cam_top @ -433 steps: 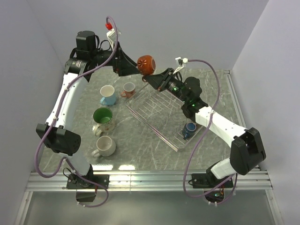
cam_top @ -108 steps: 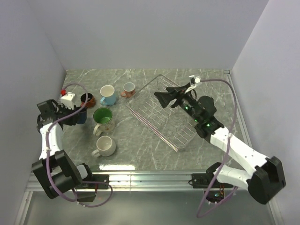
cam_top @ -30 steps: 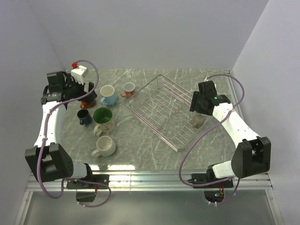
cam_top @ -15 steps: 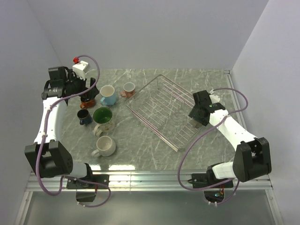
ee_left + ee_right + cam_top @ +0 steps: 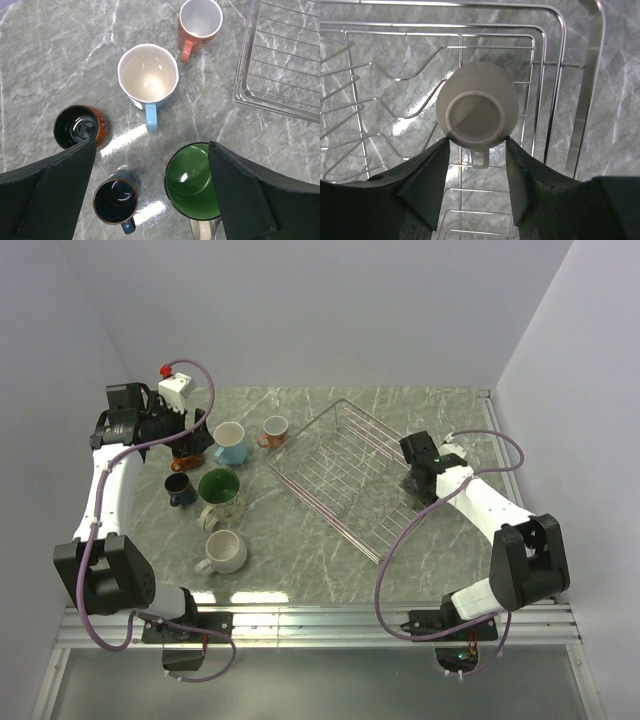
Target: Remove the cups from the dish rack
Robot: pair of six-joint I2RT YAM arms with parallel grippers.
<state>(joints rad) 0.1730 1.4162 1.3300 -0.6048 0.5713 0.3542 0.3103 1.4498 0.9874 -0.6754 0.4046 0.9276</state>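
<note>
Two white-and-black jointed arms, seen from above and from each wrist. The left arm (image 5: pixel 100 495) folds at its elbow and stretches away from its base. Its wrist is bent so that the left gripper (image 5: pixel 151 144) points down at a slant, black jaws spread wide. The right arm (image 5: pixel 480 502) reaches inward from its elbow. The right gripper (image 5: pixel 477 144) also faces down, jaws partly apart, fingertips (image 5: pixel 432 165) flanking an upturned olive-grey ceramic mug (image 5: pixel 476 107). Firm contact cannot be confirmed.
</note>
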